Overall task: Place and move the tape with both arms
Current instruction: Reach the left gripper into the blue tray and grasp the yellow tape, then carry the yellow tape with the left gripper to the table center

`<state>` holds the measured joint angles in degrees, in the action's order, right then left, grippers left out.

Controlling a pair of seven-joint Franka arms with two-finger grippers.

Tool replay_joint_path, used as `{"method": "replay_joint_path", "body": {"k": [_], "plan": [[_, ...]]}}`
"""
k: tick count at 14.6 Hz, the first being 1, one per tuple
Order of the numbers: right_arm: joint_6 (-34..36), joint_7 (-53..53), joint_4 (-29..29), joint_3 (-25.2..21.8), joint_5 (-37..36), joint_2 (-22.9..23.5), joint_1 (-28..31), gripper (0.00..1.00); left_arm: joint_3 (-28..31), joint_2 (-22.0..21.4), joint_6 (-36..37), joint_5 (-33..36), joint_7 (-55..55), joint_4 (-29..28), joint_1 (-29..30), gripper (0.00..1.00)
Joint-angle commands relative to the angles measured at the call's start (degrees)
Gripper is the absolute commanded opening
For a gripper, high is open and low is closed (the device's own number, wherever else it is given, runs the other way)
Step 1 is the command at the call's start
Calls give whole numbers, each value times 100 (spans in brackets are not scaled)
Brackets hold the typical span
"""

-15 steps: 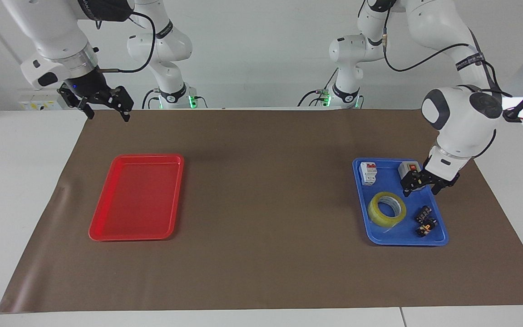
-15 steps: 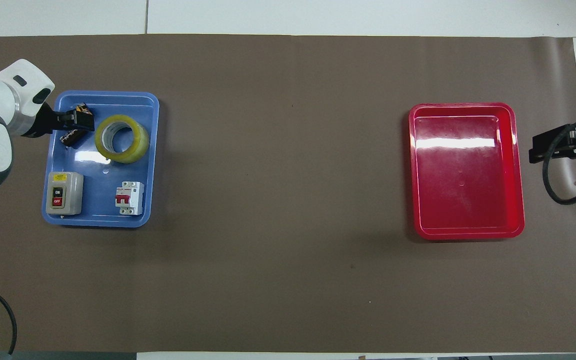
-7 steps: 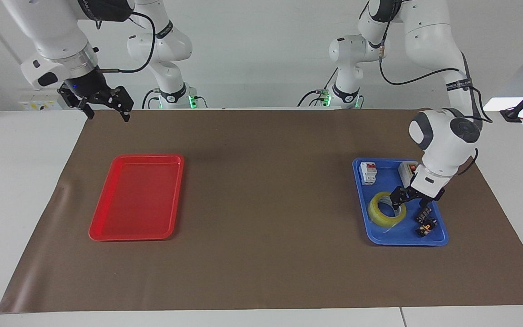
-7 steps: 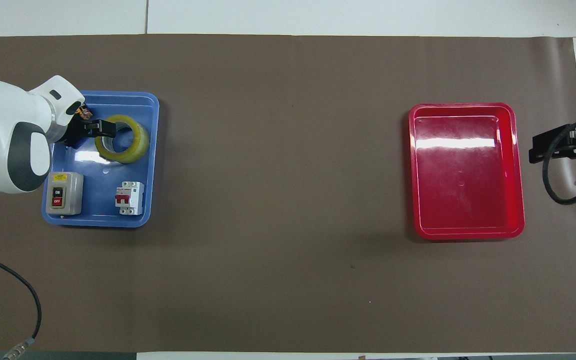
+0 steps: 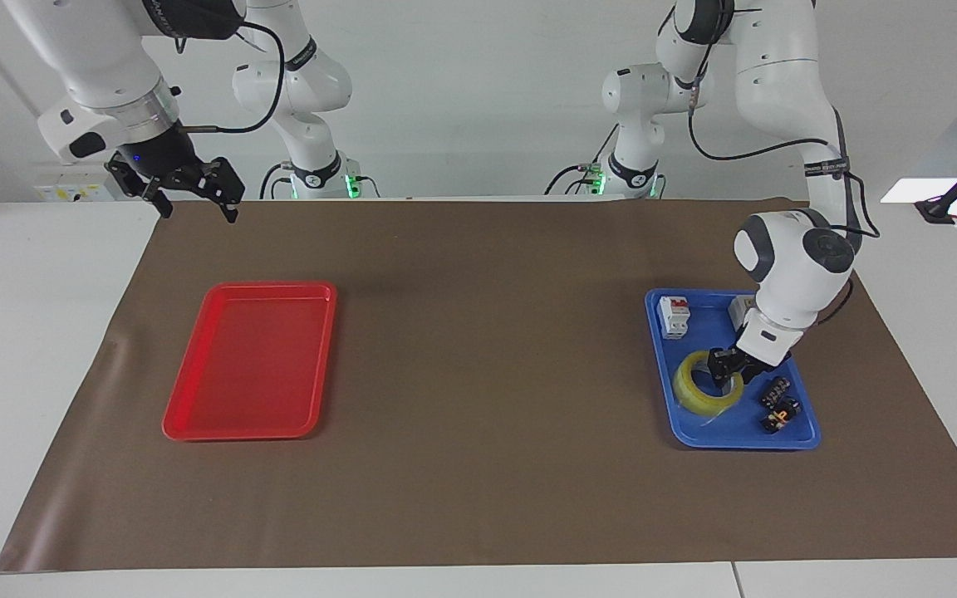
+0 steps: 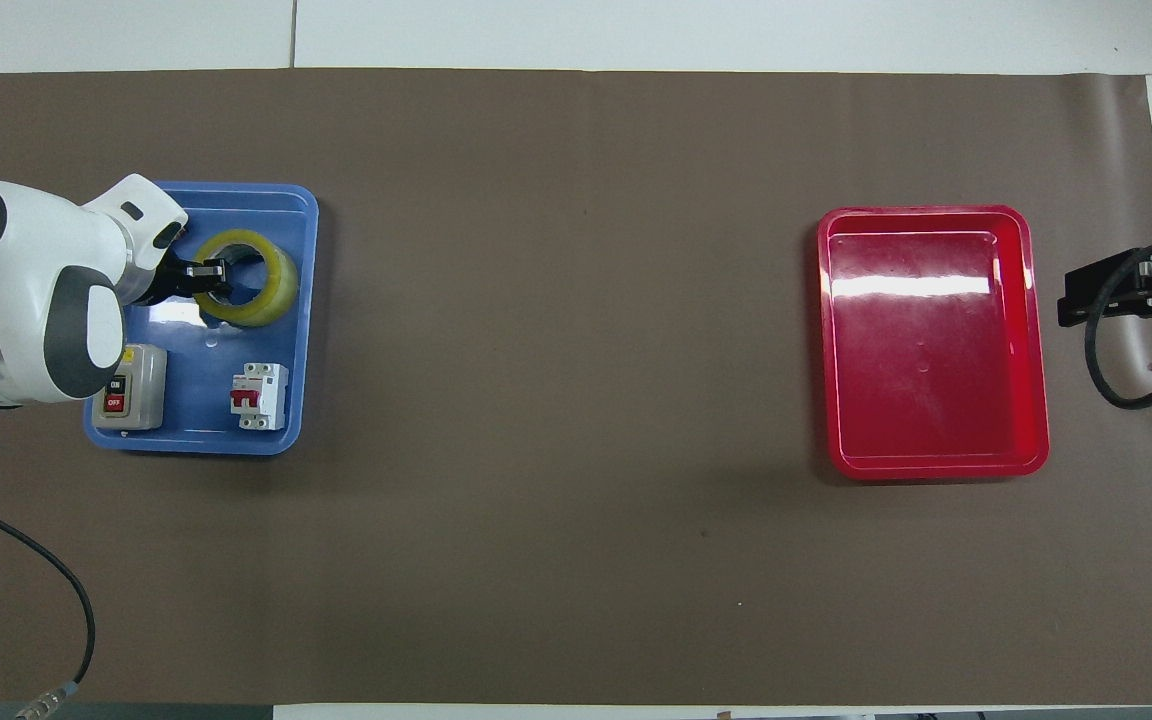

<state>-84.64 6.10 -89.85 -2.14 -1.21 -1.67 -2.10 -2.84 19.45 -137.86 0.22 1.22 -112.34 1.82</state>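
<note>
At the left arm's end of a table covered in brown paper, the left gripper of a large white jointed robot arm reaches down into a shallow blue plastic tray. Its black jaws straddle the wall of a translucent yellow roll of packing tape, one finger inside the roll's wide round hole and the other outside, on the side toward the left arm's end of the table. The jaws stand narrowed around that wall; whether they already press on it cannot be told. The tape lies flat in the tray, in the half farther from the robots.

Sharing the tray are a white circuit breaker with a red switch and a grey switch box with an ON/OFF button, both at the end nearer the robots, and two small black components beside the tape, toward the tray's outer edge.

Toward the right arm's end of the table lies a red rectangular plastic tray, with nothing in it. The right gripper waits in the air over the edge of the brown paper at that end, well apart from the red tray, its black jaws spread apart and holding nothing.
</note>
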Motion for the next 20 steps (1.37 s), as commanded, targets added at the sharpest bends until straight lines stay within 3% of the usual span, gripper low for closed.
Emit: {"method": "replay_joint_path", "body": {"k": [1,5,10,15,20], "plan": [[-44,-30,-24,-6,15,-44,17,100,29,-256,-14,-83,124,-104,-59,0],[-44,-30,-24,-6,24,-44,17,100,3,-696,707,-92,493,37,-111,0],[-44,-30,-24,-6,15,-44,17,100,-6,-1057,1560,-92,1414,292,-804,0],[-44,-30,-24,-6,15,-44,26,100,-6,-1075,1403,-83,2908,257,-2104,0],[-44,-30,-24,-6,24,-44,26,100,-6,-803,665,-31,4114,222,-3160,0]]}}
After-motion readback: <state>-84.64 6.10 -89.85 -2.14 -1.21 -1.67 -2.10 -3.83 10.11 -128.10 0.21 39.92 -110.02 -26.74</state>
